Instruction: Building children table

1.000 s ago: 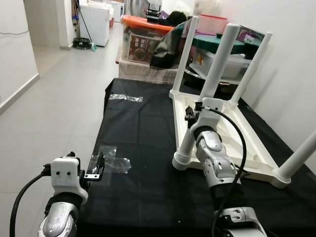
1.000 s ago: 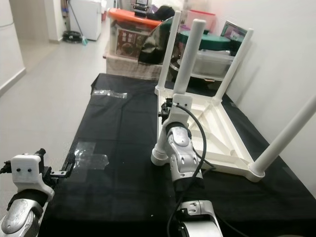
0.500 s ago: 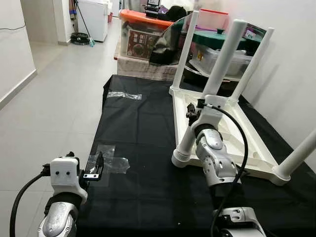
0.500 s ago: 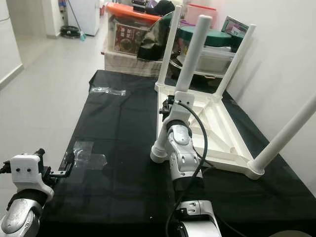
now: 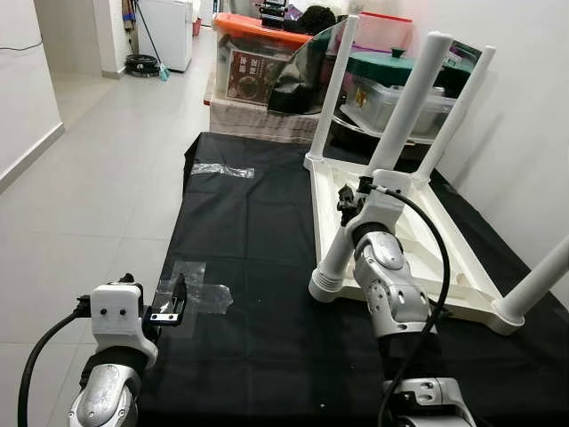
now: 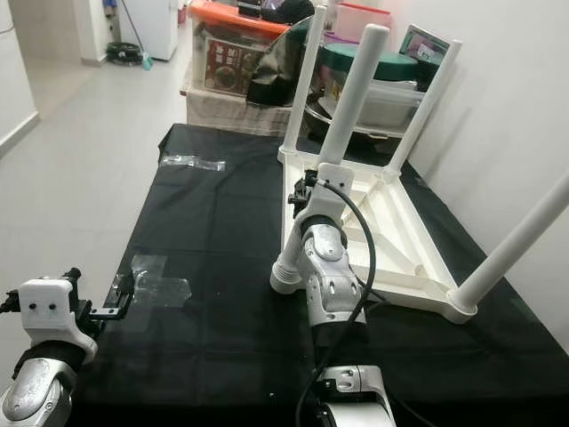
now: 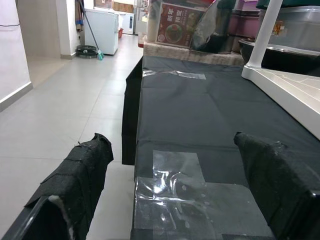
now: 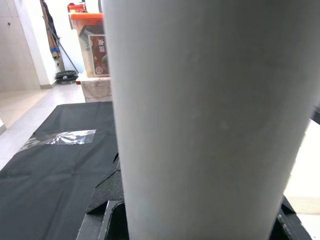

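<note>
Upturned white plastic table (image 5: pixel 418 231), smooth and rectangular, underside ribbed, lying top-down on the right half of a desk (image 5: pixel 249 231) draped in matte black cloth. Four round tubular legs pointing up and outward: near-left leg (image 5: pixel 391 151), two far ones (image 5: pixel 336 84) and (image 5: pixel 458 111), and a near-right one (image 5: pixel 540 280) slanting off toward the white wall. Ringed collar (image 5: pixel 325 286) at the foot of the near-left leg, seated at the table's corner.

Right end effector (image 5: pixel 348 203) up against the near-left leg about halfway along it, silver arm rising from below just beside the collar, black cable looping over the wrist. In the right wrist view, leg (image 8: pixel 210 115) a broad, faintly grainy white cylinder between the black fingers (image 8: pixel 107 192); fingers on either side of it, whether pressing cannot be told.

Left end effector (image 5: pixel 176 301) low at the desk's near-left edge, well apart from the table, fingers (image 7: pixel 80 175) spread wide, padded with rough black tape. Between them, crinkled clear tape (image 7: pixel 195 195) stuck flat on the cloth. Second strip of clear tape (image 5: pixel 222 170) near the desk's far-left corner.

Beyond the desk, stacked plastic bins (image 5: pixel 258 53), one with an orange lid, and pale glossy floor tiles (image 5: pixel 89 160).
</note>
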`<state>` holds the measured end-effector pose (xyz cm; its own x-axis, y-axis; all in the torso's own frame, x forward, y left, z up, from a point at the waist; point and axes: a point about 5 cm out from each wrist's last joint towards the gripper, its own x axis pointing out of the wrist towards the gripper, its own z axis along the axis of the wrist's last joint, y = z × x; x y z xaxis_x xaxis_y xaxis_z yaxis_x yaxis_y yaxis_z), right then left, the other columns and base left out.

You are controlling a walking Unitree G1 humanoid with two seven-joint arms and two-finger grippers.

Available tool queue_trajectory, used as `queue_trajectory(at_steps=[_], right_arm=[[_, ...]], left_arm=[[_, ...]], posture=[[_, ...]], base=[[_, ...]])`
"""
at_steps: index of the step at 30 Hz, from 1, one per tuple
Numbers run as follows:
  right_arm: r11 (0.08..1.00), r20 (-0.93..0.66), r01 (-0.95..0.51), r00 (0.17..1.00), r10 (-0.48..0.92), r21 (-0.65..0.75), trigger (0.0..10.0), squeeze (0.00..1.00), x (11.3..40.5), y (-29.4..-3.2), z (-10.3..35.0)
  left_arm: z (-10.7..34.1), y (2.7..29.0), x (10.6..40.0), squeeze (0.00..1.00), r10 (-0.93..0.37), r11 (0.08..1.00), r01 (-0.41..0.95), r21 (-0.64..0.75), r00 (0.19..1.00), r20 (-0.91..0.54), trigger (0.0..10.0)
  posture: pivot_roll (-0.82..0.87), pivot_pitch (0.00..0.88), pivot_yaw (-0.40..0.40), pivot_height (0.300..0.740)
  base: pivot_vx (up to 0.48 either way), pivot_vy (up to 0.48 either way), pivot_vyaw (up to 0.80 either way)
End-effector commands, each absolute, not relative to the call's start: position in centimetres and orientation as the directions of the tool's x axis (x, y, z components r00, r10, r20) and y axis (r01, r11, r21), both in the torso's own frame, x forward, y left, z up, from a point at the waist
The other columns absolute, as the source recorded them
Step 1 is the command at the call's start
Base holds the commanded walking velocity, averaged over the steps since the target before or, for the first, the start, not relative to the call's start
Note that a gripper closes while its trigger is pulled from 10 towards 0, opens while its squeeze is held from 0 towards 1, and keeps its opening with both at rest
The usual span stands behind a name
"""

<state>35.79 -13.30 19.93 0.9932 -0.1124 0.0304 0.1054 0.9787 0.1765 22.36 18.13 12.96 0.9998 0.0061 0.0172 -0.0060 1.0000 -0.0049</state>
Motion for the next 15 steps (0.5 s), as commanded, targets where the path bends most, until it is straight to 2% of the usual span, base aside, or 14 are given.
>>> queue_trajectory(at_steps=[1,15], right_arm=[[0.97,-0.092,0.155,0.986,-0.14,0.188,10.0,0.0,35.4,-14.1,17.1],[0.97,-0.072,0.146,0.988,-0.134,0.194,10.0,0.0,35.28,-14.07,17.52]], left_arm=[[12.73,17.89,22.54,0.0,-0.002,1.0,0.002,-0.005,1.0,0.014,10.0],[12.77,17.92,22.59,0.0,-0.004,1.0,0.004,-0.003,1.0,0.017,10.0]], posture=[[0.09,0.0,-0.165,0.74],[0.09,0.0,-0.163,0.74]], base=[[0.0,0.0,0.0],[0.0,0.0,0.0]])
